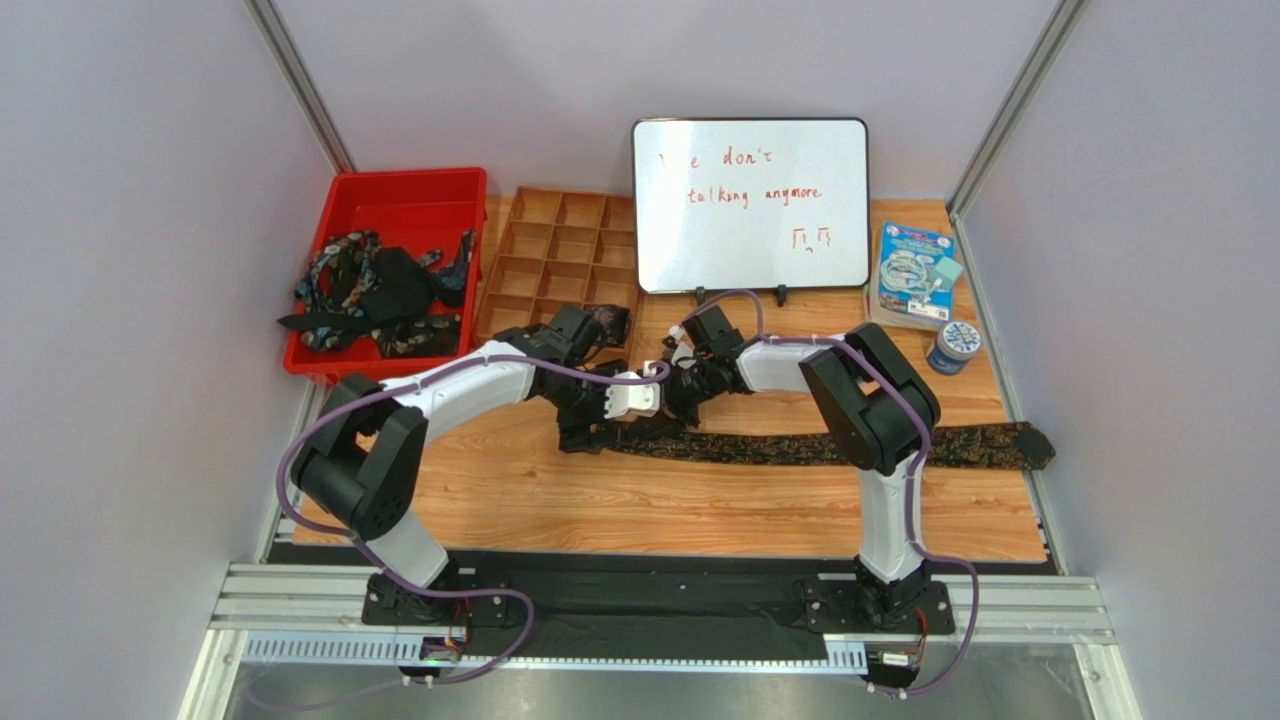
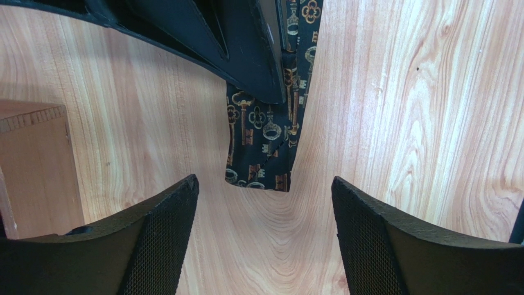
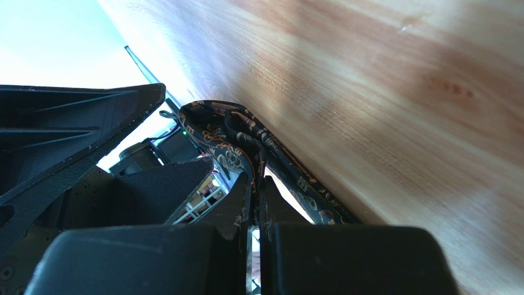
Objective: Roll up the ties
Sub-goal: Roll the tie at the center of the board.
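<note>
A long dark tie [image 1: 842, 446] with a gold key pattern lies flat across the wooden table, its wide end at the right. In the left wrist view its narrow end [image 2: 261, 144] lies on the wood just ahead of my left gripper [image 2: 264, 180], which is open and holds nothing. My right gripper [image 3: 257, 178] is shut on a raised fold of the tie [image 3: 215, 132] close to that narrow end. From above, both grippers meet over the tie's left end, the left gripper [image 1: 643, 395] beside the right gripper [image 1: 679, 387]. More ties [image 1: 376, 285] lie tangled in a red bin.
The red bin [image 1: 394, 192] stands at the back left, next to a wooden compartment tray [image 1: 559, 255]. A whiteboard [image 1: 751, 203] stands at the back centre. A blue box [image 1: 917, 273] and a small jar [image 1: 953, 347] sit at the back right.
</note>
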Controlling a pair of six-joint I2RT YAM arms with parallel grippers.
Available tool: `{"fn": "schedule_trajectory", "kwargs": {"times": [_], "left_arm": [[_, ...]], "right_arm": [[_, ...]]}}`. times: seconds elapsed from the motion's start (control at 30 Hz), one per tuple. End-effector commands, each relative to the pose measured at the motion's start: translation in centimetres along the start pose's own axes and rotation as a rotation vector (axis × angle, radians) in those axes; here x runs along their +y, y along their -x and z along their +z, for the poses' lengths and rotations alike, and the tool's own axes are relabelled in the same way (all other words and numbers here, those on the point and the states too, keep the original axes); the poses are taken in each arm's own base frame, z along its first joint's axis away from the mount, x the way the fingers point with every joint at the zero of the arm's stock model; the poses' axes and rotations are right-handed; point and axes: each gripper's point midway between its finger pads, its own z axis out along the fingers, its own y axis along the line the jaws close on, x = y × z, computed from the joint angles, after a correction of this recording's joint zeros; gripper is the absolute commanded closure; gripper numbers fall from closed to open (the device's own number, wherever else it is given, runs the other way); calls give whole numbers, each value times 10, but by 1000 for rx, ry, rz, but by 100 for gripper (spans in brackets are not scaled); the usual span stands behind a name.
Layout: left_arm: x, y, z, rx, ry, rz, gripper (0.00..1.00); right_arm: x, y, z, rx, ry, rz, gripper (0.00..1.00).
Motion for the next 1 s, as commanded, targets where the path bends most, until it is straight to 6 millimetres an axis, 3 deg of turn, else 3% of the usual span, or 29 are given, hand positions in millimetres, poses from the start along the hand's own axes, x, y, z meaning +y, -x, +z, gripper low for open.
{"fn": "schedule_trajectory", "kwargs": {"times": [0.0,0.17,0.47,0.63,0.7,0.8,0.97], "left_arm": [[7,19,1,-53,12,32,14],[12,26,9,-33,19,50,16],[14,28,20,0,9,60,38],[5,21,25,26,-25,66,41],[4,17,27,47,-26,67,48],[2,12,29,68,-32,71,56],[-2,4,31,90,-37,85,67]], "right_arm": [[-6,-1,4,18,15,-24,100],[-8,1,5,18,39,-20,97],[3,1,2,22,79,-28,92],[8,0,0,23,90,-36,88],[10,0,-2,25,93,-32,86],[12,-2,-4,23,93,-33,82],[12,0,-8,10,73,-32,65]]}}
